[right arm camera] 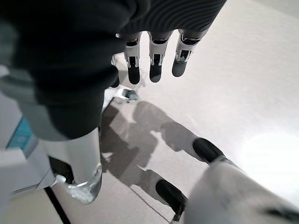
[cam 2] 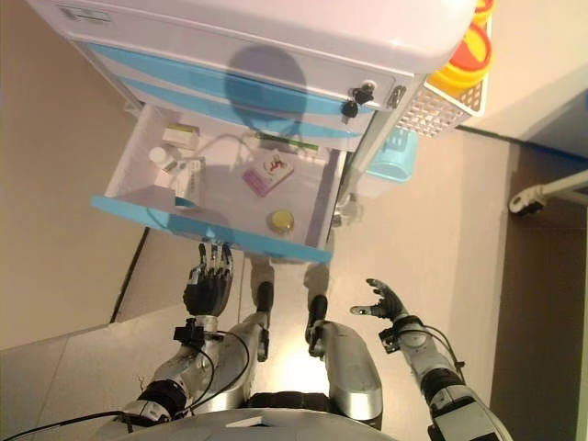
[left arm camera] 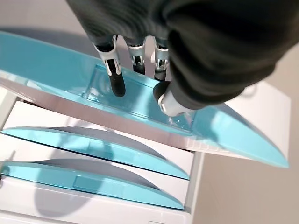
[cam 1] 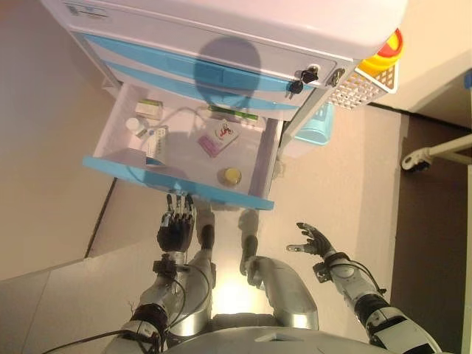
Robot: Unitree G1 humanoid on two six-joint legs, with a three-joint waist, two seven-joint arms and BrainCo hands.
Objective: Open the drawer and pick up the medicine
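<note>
The bottom drawer [cam 1: 177,184] of a white cart stands pulled out, with a blue front and a white inside. In it lie a pink and white medicine box [cam 1: 217,138], a round yellow tin [cam 1: 231,175], a white bottle [cam 1: 135,125] and small boxes [cam 1: 155,144]. My left hand [cam 1: 175,228] is just below the drawer front, open, with straight fingers [left arm camera: 116,79] at the handle recess [left arm camera: 135,102]. My right hand [cam 1: 313,241] is open and empty, low at the right, away from the cart; its fingers [right arm camera: 154,65] hang over the floor.
Two closed blue drawers [cam 1: 192,74] sit above the open one, with keys [cam 1: 306,76] in a lock. A white side basket [cam 1: 369,82] holds a yellow and red item. A blue bin [cam 1: 317,127] hangs beside the cart. A white wheeled frame [cam 1: 428,155] stands at the right.
</note>
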